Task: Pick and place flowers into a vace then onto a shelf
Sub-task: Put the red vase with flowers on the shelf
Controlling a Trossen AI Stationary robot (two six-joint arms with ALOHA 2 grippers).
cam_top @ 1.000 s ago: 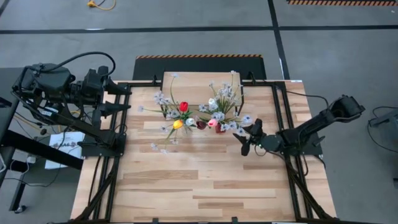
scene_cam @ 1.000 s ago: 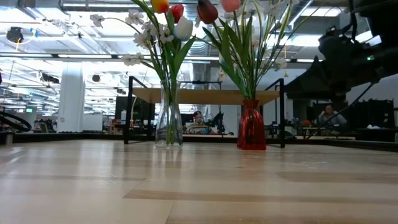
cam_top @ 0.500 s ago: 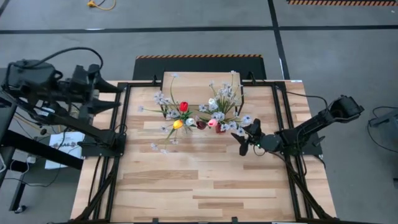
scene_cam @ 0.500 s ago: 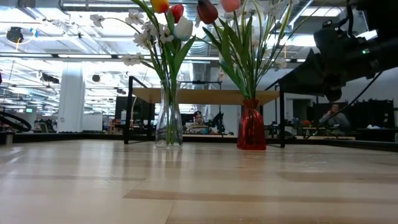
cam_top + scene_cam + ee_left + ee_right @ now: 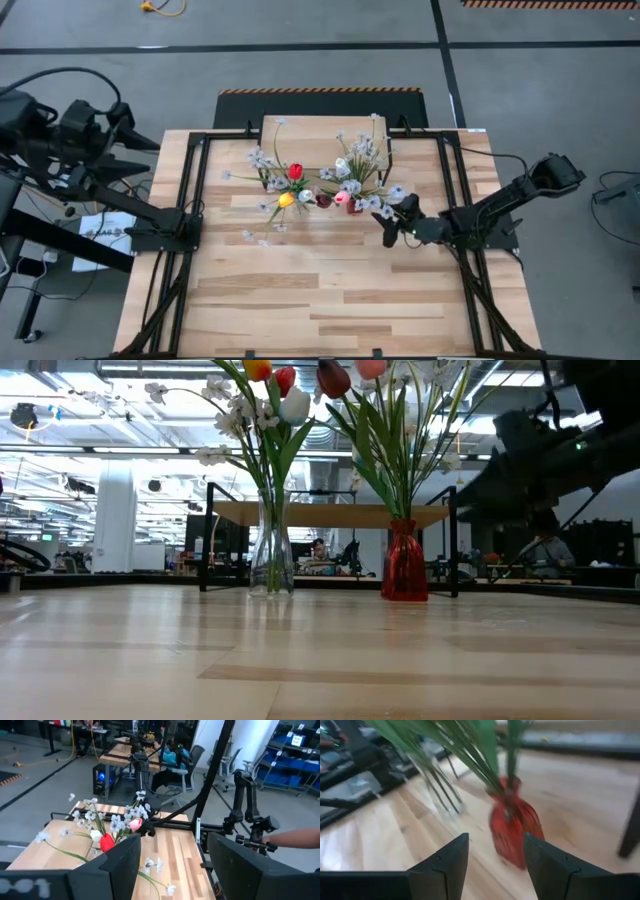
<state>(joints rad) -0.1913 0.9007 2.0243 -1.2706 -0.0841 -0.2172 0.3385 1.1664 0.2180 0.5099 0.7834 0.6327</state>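
Right gripper (image 5: 393, 226) low over the table, fingers spread, empty, just at 4 o'clock of the red vase (image 5: 404, 563). Clear vase (image 5: 271, 555) at 9 o'clock of it; both hold flowers (image 5: 345, 180). Shelf (image 5: 330, 513) behind at 12. Left gripper (image 5: 172, 865) spread, empty, off-table at 10.

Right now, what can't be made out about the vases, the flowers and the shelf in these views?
- High view: the clear vase, hidden under the flowers.
- Low view: flower tops cut off by the upper edge; shelf partly behind the stems.
- Right wrist view: red vase blurred; clear vase barely traceable.
- Left wrist view: vases hidden behind the left gripper's fingers.
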